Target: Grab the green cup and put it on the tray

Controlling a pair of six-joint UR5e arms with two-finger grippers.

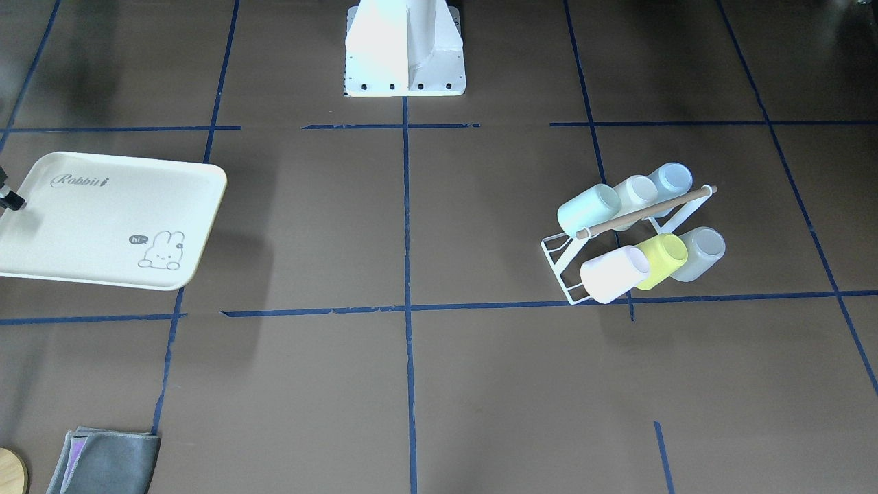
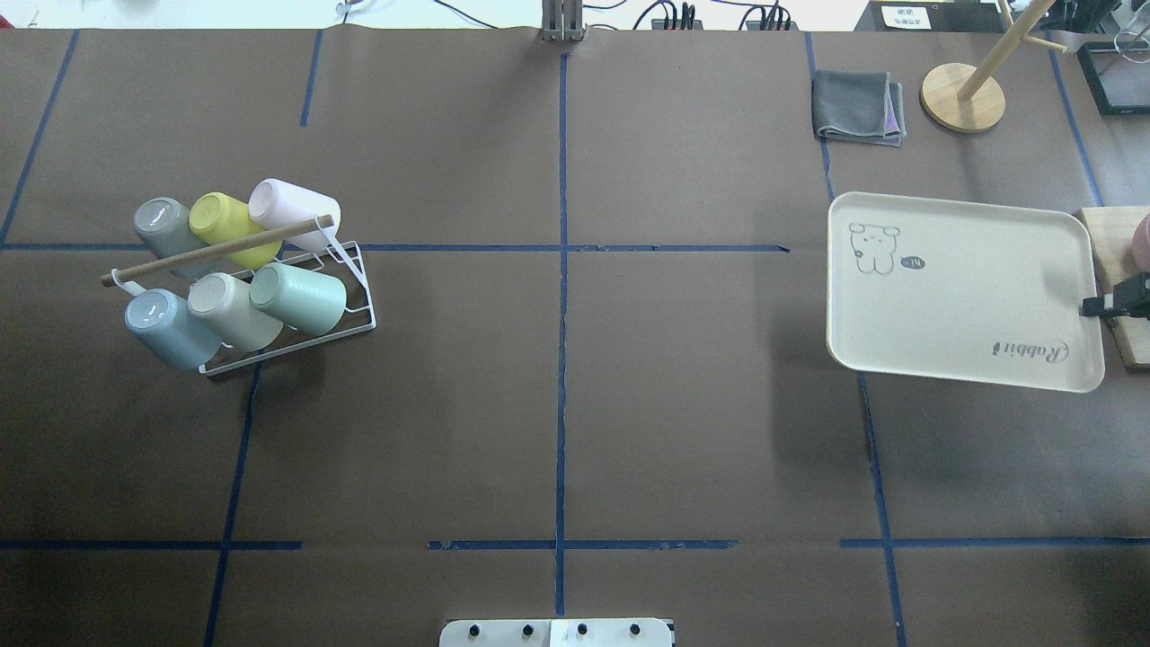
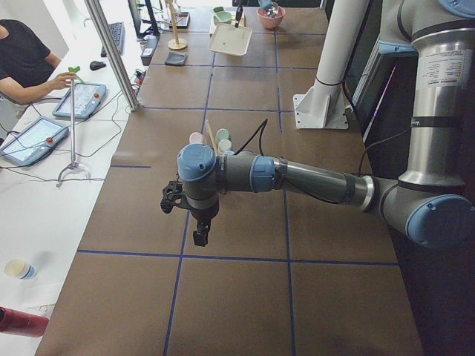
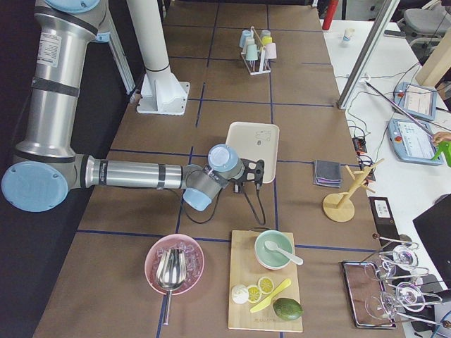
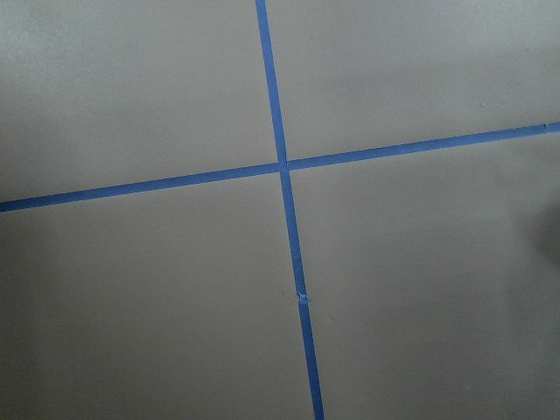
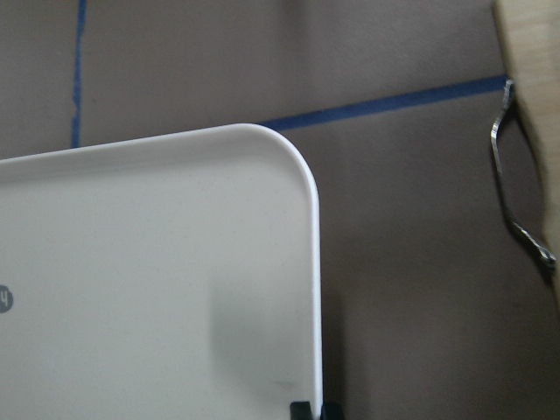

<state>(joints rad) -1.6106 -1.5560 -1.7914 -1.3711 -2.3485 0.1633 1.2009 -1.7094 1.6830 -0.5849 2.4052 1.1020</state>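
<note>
Right gripper [image 2: 1089,307] clamps tray [image 2: 961,305] rim, I judge to present it for green cup [image 2: 301,299] on rack [image 2: 180,261]; left gripper [image 3: 200,239] fingers, cannot tell

On the worktop [image 2: 629,404], a cup rack [image 2: 364,301] stands on the robot's left and the tray [image 2: 970,305] on its right, well apart. Six cups sit tilted on the rack in two rows of three. The tumbler [image 2: 301,298] ends the row nearer the robot, on the side toward the tray. A folded cloth [image 2: 853,106] lies beyond the tray, and a cutting board [image 2: 1110,243] lies just beside the tray's outer edge.
</note>
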